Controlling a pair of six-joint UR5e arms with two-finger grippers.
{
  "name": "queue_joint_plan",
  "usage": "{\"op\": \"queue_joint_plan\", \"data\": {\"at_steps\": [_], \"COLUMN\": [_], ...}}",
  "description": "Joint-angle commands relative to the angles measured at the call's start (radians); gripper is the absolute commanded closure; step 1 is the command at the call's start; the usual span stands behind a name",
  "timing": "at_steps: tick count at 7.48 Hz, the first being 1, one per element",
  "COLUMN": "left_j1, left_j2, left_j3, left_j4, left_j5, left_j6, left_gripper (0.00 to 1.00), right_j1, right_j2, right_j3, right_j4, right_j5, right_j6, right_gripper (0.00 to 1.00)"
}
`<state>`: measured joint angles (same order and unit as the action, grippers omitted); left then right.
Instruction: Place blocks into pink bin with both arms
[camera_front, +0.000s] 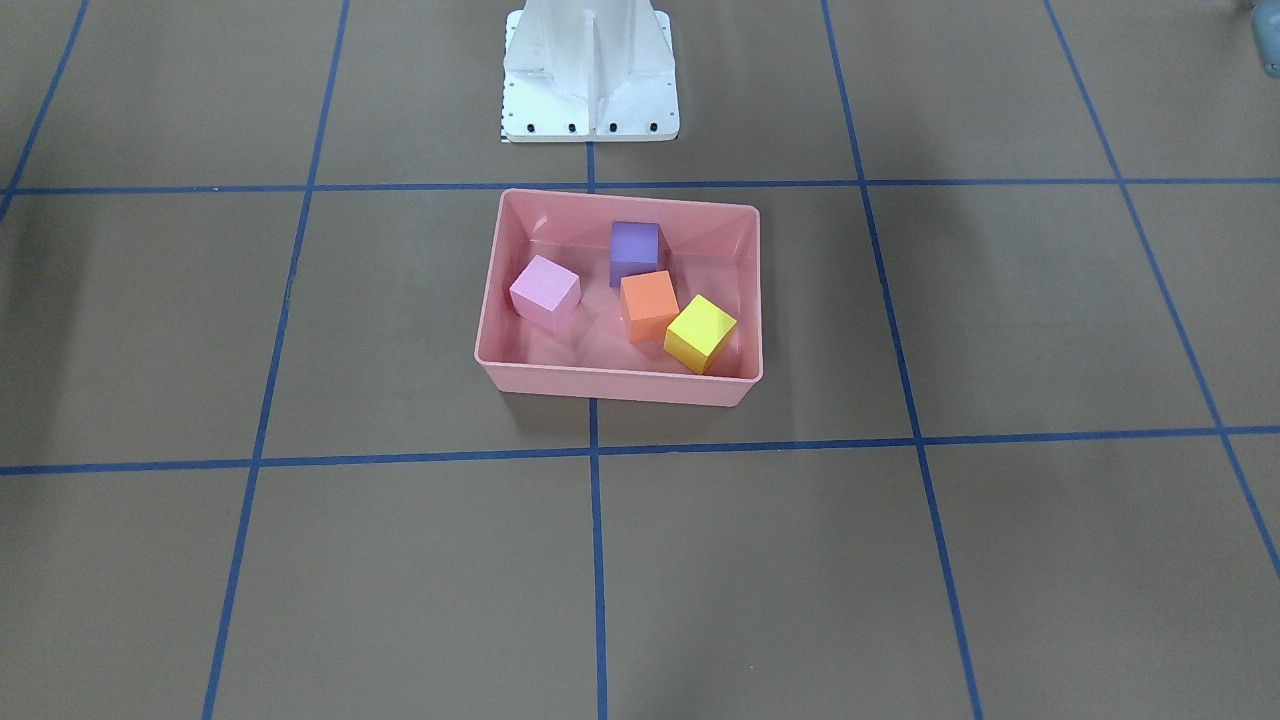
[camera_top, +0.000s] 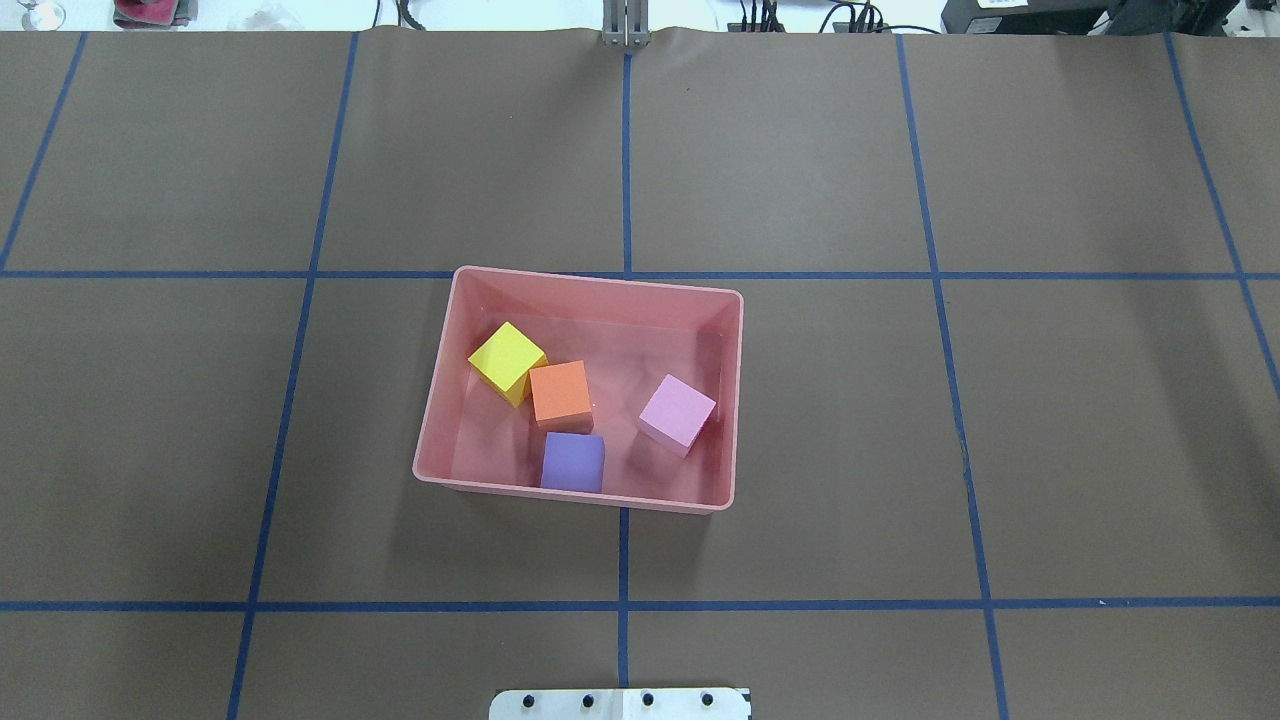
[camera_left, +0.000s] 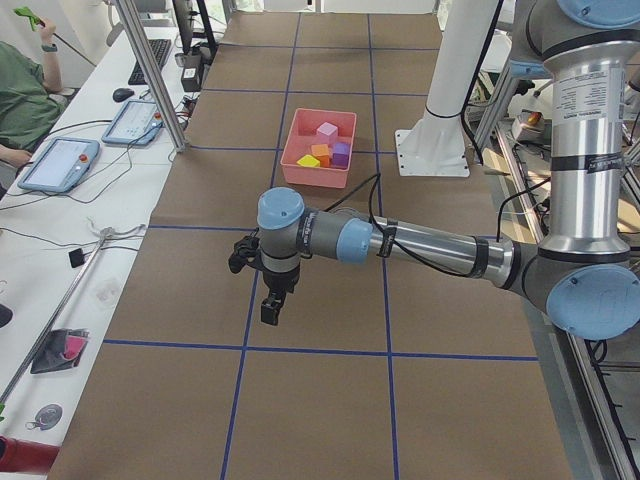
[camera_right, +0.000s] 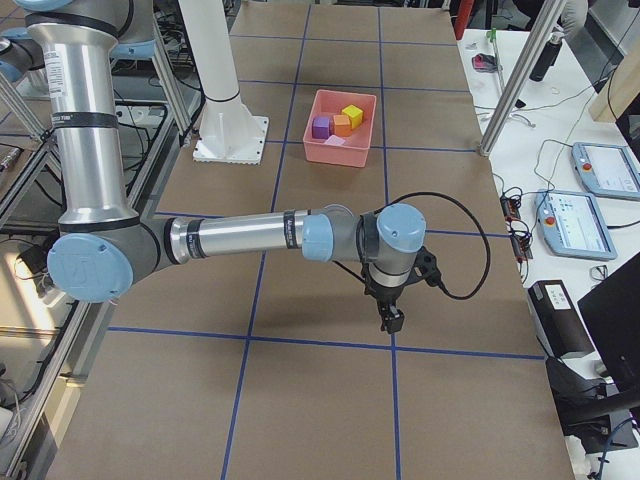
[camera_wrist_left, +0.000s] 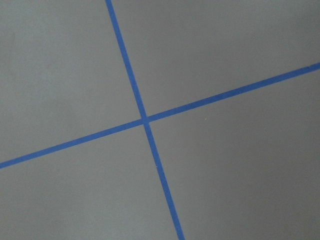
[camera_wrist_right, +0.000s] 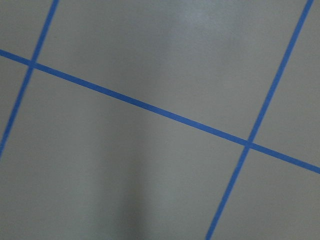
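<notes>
You see all four blocks inside the pink bin (camera_top: 600, 283), which stands on the table (camera_top: 900, 450) near the white base (camera_front: 590, 80). The yellow block (camera_top: 507, 361) touches the orange block (camera_top: 560, 392), the purple block (camera_top: 573, 461) sits just beside it, and the light pink block (camera_top: 678, 411) lies apart.

Both arms hang over bare table, well away from the bin. Whether the left fingers (camera_left: 270, 314) and the right fingers (camera_right: 391, 320) are spread or pressed together, you cannot tell (only the side views show them).

I judge the risk small: a low sweep across the middle could knock the rim and shift the bin.
</notes>
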<state>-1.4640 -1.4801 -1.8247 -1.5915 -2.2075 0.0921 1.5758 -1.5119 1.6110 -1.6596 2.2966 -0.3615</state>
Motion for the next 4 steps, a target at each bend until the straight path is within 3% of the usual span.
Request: {"op": "queue_joint_plan", "data": {"at_steps": [1, 4], "left_j1": [-0.036, -0.091], "left_j2": [0.015, 0.088], "left_j3": [0.025, 0.027], "left_j4": [-0.001, 0.001], "left_j5": [-0.001, -0.093], "left_j6": [0.008, 0.009], "left_gripper": [0.0, 0.0], "right_j1": [0.02, 0.02], "right_j2": [-0.021, -0.039], "right_j3": [-0.06, 0.003], "right_j4": [0.058, 0.058], "right_j5": [-0.008, 0.001], "right_j6": [0.179, 0.234], "right_gripper": [0.0, 0.0]}}
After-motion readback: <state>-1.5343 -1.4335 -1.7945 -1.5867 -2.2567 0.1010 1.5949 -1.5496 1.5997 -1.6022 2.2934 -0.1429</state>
